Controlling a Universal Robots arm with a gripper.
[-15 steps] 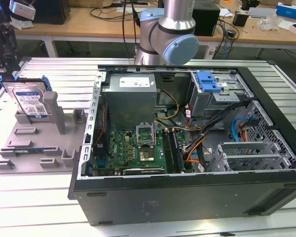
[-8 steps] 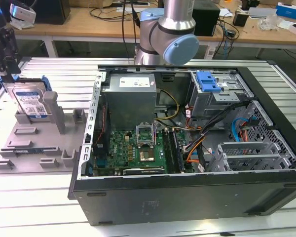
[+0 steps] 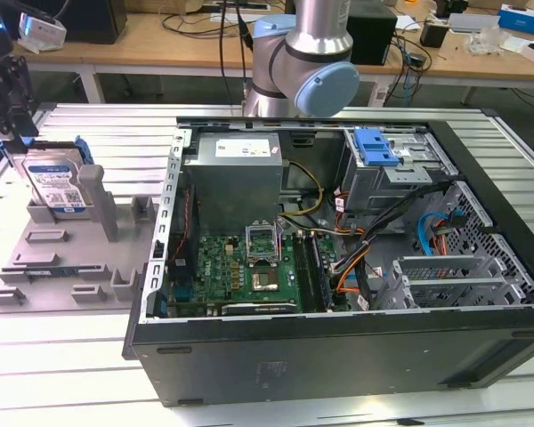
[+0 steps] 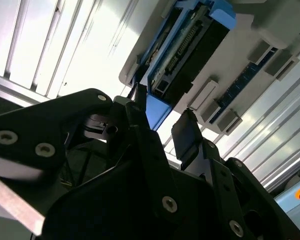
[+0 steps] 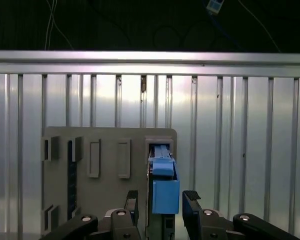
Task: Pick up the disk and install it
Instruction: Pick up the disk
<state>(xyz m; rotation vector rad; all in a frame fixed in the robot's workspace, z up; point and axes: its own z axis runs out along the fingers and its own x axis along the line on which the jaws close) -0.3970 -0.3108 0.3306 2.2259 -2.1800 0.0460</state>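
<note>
In the exterior view the disk (image 3: 55,185) stands on edge in a slot of the grey fixture (image 3: 53,267) at the exterior view's left. Its long axis is near upright and leans back a little, with the label face toward the camera. The gripper (image 3: 16,133) hangs just above its upper corner; whether they touch cannot be told here. The open computer case (image 3: 338,356) lies well apart toward the exterior view's right, with bare slatted table (image 3: 71,374) in front of the fixture.

In the second wrist view the disk (image 4: 190,40) runs away from the gripper (image 4: 161,122), connector edge showing. Its blue carrier bracket (image 4: 154,112) sits between the two fingers (image 4: 186,135).

In the first wrist view the gripper (image 5: 161,200) is spread open astride the disk (image 5: 165,187). One finger (image 5: 191,200) is just beside the bracket and the other stands off with a gap. The drive's body is partly hidden behind the bracket. The fixture (image 5: 107,150) edge lies close alongside, with open table (image 5: 240,150) beyond.
</note>
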